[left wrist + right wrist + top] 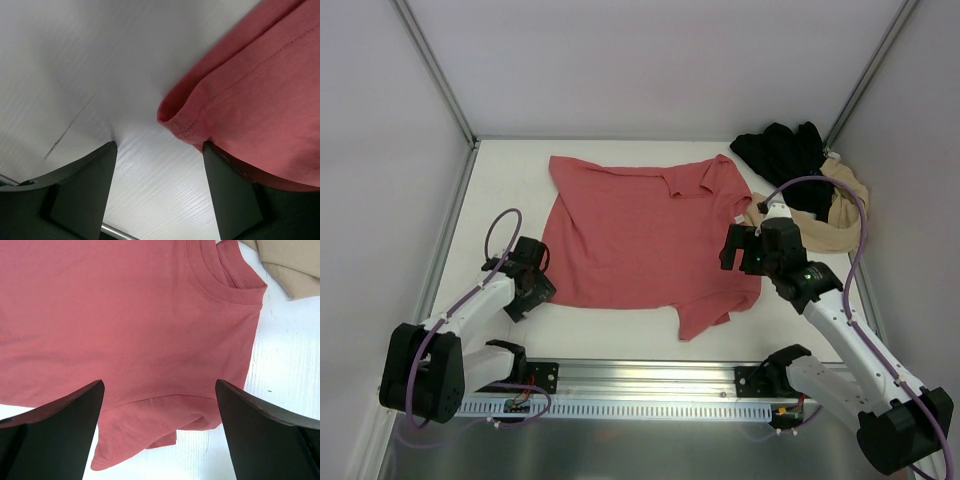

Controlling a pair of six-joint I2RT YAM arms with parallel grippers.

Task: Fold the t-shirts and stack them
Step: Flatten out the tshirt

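Observation:
The coral-red t-shirt (640,235) lies spread on the white table, roughly flat, with its far right part folded over and a sleeve sticking out at the near edge. My left gripper (533,280) is open at the shirt's near left corner (175,117); that corner lies just ahead of the jaws, beside the right finger (227,185). My right gripper (738,250) is open above the shirt's right edge, over the shoulder seam and sleeve (145,435). The black t-shirt (782,152) and the beige t-shirt (830,215) lie crumpled at the far right.
White walls with metal posts close in the table on the left, back and right. A metal rail (640,380) with the arm bases runs along the near edge. The beige shirt's edge also shows in the right wrist view (295,262).

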